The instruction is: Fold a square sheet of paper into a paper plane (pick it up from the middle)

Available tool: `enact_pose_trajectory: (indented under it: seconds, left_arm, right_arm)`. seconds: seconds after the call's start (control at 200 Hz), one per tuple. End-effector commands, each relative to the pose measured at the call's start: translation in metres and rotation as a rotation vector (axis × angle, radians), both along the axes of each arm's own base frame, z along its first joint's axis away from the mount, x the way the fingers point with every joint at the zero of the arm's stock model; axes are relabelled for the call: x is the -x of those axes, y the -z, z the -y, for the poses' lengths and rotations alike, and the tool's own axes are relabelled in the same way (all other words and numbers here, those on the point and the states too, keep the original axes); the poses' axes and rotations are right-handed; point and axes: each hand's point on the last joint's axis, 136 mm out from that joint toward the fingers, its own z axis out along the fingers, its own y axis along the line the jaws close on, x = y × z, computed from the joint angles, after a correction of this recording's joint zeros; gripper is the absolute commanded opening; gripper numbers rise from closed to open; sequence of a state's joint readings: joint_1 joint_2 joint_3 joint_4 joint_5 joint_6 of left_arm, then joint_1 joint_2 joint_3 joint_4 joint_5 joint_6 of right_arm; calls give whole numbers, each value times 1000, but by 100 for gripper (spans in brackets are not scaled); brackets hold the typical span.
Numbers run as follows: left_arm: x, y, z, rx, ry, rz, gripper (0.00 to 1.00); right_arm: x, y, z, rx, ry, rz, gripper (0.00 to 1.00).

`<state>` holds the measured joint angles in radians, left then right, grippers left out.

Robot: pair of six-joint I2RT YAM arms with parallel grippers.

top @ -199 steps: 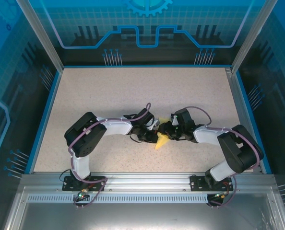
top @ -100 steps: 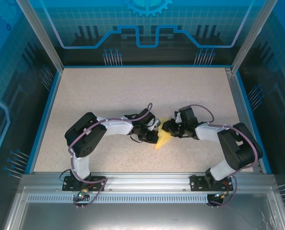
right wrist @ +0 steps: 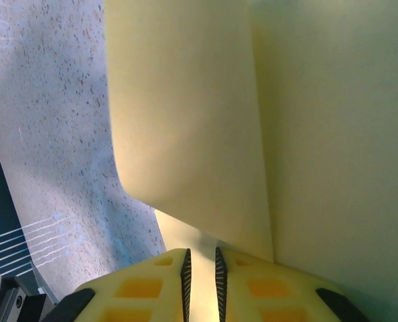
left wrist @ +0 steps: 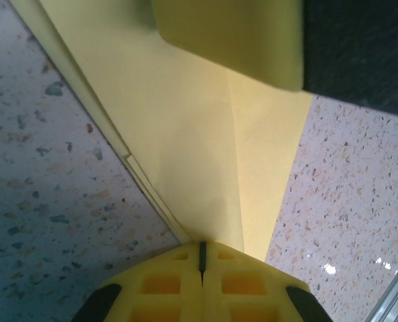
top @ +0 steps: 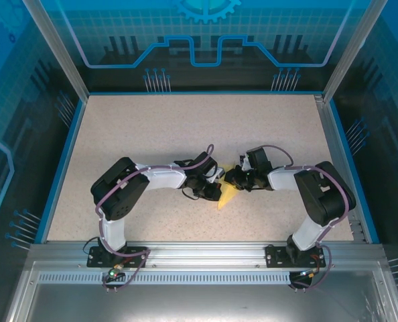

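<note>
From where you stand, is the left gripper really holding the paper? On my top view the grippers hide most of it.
Observer: Yes. The left gripper is shut, with the paper pinched between its fingertips.
Operator: And the right one?
Observer: The right gripper has its fingers a slit apart, and paper fills the slit. It is not pinched yet.
Operator: Is the paper still a flat sheet?
Observer: No, it is folded. A crease runs up it from the left gripper's tips, and stacked edges show along one side.
</note>
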<state>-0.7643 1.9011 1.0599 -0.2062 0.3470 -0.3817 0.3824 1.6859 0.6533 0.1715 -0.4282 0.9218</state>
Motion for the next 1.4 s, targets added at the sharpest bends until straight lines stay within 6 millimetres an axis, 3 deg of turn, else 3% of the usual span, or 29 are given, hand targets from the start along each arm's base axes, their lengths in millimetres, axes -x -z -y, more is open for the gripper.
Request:
enact_pose_trajectory:
  seconds: [0.0,0.145,0.455,0.58,0.715,0.93,1.396]
  left_arm:
    - [5,34,-29,-173,-9,0,0]
    - [1,15,-21,-126,-9,16,0]
    - [-16,-48,-4,-27,-23,125,6]
    - [-18,-60,3,-3,-16,140,6]
    - [-14,-60,17,37,13,118,5]
    - [-6,-36,30,44,60,72,2]
    - [-1,-1,18,-37,72,55,1]
  right_arm:
    - [1,13,8,43,-7,-31,19]
    - [7,22,10,77,-27,-51,17]
    - [20,37,13,145,-73,-86,13]
    - [22,39,12,150,-83,-88,13]
    - [25,41,9,142,-91,-90,12]
    - [26,41,5,118,-97,-91,12]
    - [30,42,5,131,-110,-98,12]
